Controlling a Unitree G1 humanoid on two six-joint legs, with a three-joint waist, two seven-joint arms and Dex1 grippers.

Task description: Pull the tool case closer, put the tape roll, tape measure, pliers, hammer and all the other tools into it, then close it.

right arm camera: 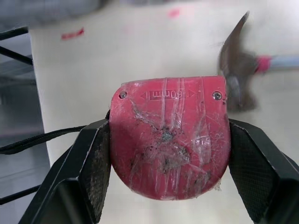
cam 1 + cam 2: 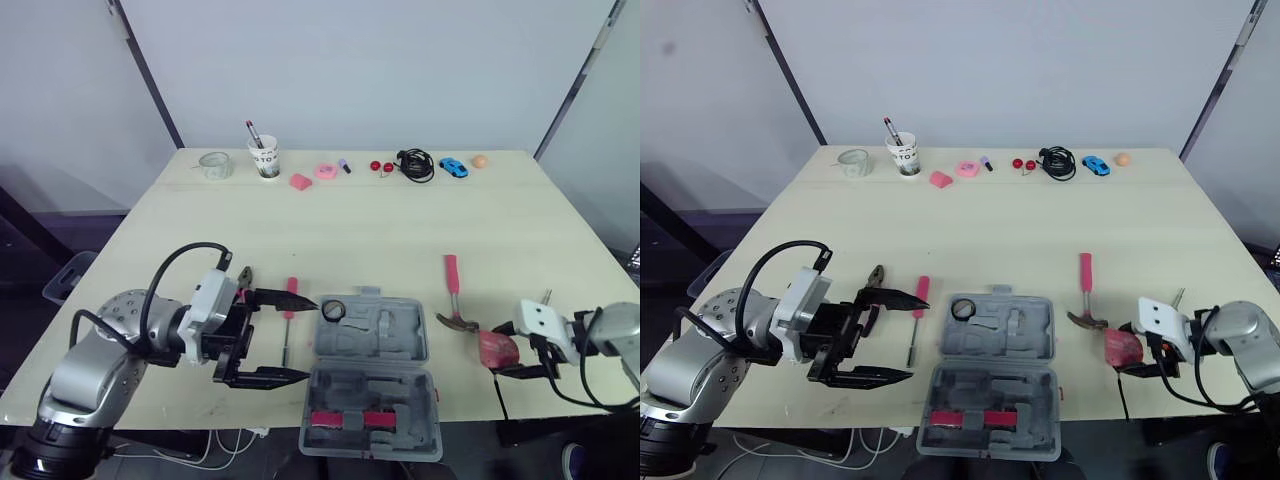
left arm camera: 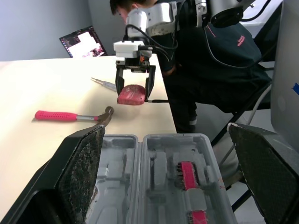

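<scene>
The grey tool case (image 2: 372,350) lies open at the table's front edge. A tape roll (image 2: 333,309) sits in its far left corner, and red-handled pieces (image 2: 350,418) rest in the near half. My left gripper (image 2: 311,339) stands open just left of the case, its fingertips toward it. Behind it lie the pliers (image 2: 243,280) and a red-handled screwdriver (image 2: 290,315). The hammer (image 2: 455,298) lies right of the case. My right gripper (image 2: 507,360) is shut on the red tape measure (image 1: 169,142) near the front right edge.
Along the far edge stand a clear jar (image 2: 215,165), a cup with a pen (image 2: 264,157), pink pieces (image 2: 312,175), a black cable (image 2: 416,163), a blue toy car (image 2: 453,167) and an orange ball (image 2: 480,160). A thin metal tool (image 3: 103,83) lies beside the right gripper.
</scene>
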